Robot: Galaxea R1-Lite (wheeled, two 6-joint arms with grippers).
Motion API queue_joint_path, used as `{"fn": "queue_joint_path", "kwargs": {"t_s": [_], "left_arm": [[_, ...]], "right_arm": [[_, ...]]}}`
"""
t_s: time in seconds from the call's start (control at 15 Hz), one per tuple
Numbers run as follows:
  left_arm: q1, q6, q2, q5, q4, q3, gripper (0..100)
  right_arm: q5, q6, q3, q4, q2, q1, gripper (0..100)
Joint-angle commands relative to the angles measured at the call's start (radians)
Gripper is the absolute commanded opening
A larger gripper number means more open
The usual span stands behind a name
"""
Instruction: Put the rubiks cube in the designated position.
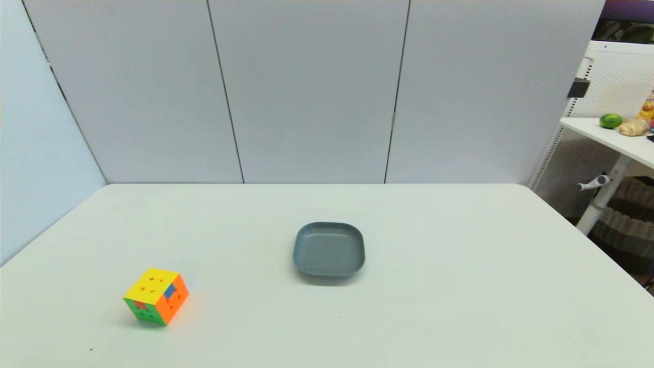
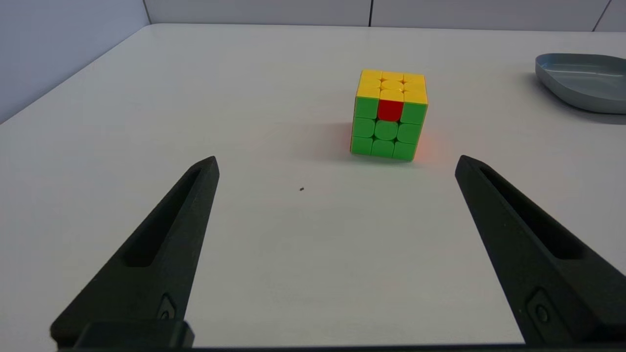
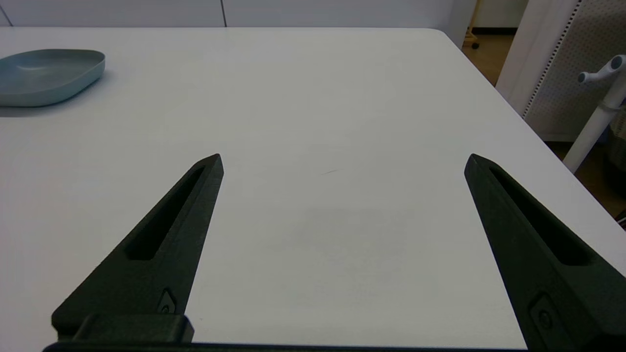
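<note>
On the white table [image 1: 409, 317], head view: rubiks cube [image 1: 156, 296] toward the near left, resting flat, yellow face up, orange and green faces toward the camera, one blue square on the orange side. Grey dish [image 1: 329, 249] near the table's middle, well apart from the cube, nothing in it. Grey panel walls behind. Off to the right, a second white table with a green fruit [image 1: 610, 120] and a pale lumpy item beside it. Neither arm visible from up here.

Left wrist view: left gripper [image 2: 335, 161] low over the table, fingers [image 2: 161, 244] spread wide, gripping nothing. Cube [image 2: 389, 115] sitting ahead of the fingertips, not touched, nearer the line of the one finger than the other. Green face toward the camera with one red square in the top row, yellow on top. Dish rim [image 2: 582, 80] farther off at the picture's edge. Small dark speck on the table between fingers and cube.

Right wrist view: right gripper [image 3: 343, 160] also low over bare table, fingers [image 3: 166, 244] wide apart, empty. Dish [image 3: 49, 76] well off to one side. Table edge and a white stand leg [image 3: 599, 112] beyond it. Cube not visible from this side.
</note>
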Motion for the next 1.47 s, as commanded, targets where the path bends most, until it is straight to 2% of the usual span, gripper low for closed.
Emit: {"fn": "queue_joint_path", "kwargs": {"t_s": [0.07,0.53,0.67,0.73,1.0,1.13,1.33,1.47], "left_arm": [[0.000,0.000,0.000,0.000,0.000,0.000,100],[0.000,0.009,0.000,-0.001,-0.003,0.000,100],[0.000,0.014,0.013,-0.050,0.023,-0.087,100],[0.000,0.015,0.072,-0.110,0.038,-0.164,100],[0.003,0.063,0.447,-0.213,0.055,-0.454,100],[-0.004,0.107,0.684,-0.208,0.055,-0.574,100],[-0.020,0.199,0.928,-0.181,-0.049,-0.566,100],[-0.030,0.215,1.060,-0.176,-0.052,-0.572,100]], "right_arm": [[0.000,0.002,0.000,-0.001,0.001,0.000,100],[0.000,0.002,0.000,-0.001,0.001,0.000,100],[0.000,0.002,0.000,-0.001,0.001,0.000,100],[0.000,0.002,0.000,-0.001,0.001,0.000,100],[0.000,0.002,0.000,-0.001,0.001,0.000,100],[0.000,-0.001,0.000,-0.001,0.001,0.000,100],[0.000,0.002,0.000,-0.001,0.001,0.000,100],[0.000,0.002,0.000,-0.001,0.001,0.000,100]]}}
